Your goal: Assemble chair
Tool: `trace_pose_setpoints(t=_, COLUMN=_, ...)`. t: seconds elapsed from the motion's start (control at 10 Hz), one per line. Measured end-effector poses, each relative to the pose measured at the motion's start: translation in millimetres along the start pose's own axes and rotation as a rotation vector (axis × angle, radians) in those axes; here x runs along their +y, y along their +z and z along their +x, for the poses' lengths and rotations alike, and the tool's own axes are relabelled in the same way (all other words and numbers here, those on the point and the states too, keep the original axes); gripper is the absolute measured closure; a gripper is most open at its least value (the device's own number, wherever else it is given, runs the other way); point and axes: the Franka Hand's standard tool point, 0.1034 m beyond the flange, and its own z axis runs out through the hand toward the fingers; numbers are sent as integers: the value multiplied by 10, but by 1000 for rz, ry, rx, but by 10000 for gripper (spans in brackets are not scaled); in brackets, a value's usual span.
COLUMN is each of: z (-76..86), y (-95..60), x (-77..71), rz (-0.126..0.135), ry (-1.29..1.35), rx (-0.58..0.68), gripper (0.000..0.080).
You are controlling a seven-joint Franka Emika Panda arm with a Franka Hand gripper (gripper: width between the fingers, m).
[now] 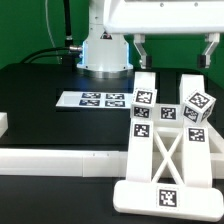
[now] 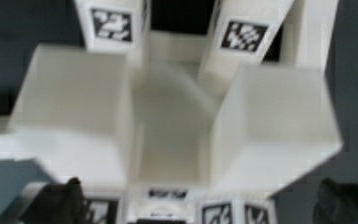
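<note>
the chair (image 1: 165,140) stands as a partly joined cluster on the black table (image 1: 40,80), and it serves here as the landmark. in the exterior view a cut-out panel with an x brace (image 1: 168,158) leans toward the camera, its foot resting just in front of the long low white border wall (image 1: 50,160), which seems placed there as a stop so parts can be pushed square against it. two upright bars (image 1: 146,112) rise behind the panel, each carrying marker tags, and a small cube (image 1: 199,105) sits at the top on the exterior view's right of the chair, tilted, so it looks not fully seated.

the gripper (image 1: 178,52) hangs directly above the chair, apart from it, its two fingers spread wide and holding nothing. that position reads as a move over the assembly, probably to line up on one of the upright parts before coming down. the wrist view agrees: the chair's (image 2: 167,110) white slabs and bars fill the picture, with the dark fingertips (image 2: 60,197) at the edge and clear of the plastic.

the marker board (image 1: 90,100) lies flat on the table to the exterior view's left of the chair, near it but not touching, in front of the robot's base (image 1: 103,50).

which part comes next cannot be told; the tilted cube looks the likeliest concern.
</note>
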Motion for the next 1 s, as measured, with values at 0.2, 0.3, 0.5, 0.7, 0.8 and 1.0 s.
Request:
trace_pose_setpoints(t=0.2, z=-64, y=60, x=-2, rz=-5, ry=-5, rx=24, gripper=151)
trace_pose_setpoints(t=0.3, z=-71, y=66, x=-16, rz=-6, ry=-8, rx=50, gripper=151)
trace_pose_setpoints(t=0.5, z=-110, y=103, x=-16, rz=-9, ry=-11, rx=103, gripper=151)
trace_pose_setpoints(t=0.7, z=-177, y=145, x=-10, rz=-12, ry=-14, rx=122, gripper=151)
trace_pose_setpoints(t=0.8, z=-257, y=198, x=-23, rz=-13, ry=-17, rx=123, gripper=151)
trace_pose_setpoints(t=1.0, z=-351, y=308, x=-47, rz=-18, ry=-26, rx=116, gripper=151)
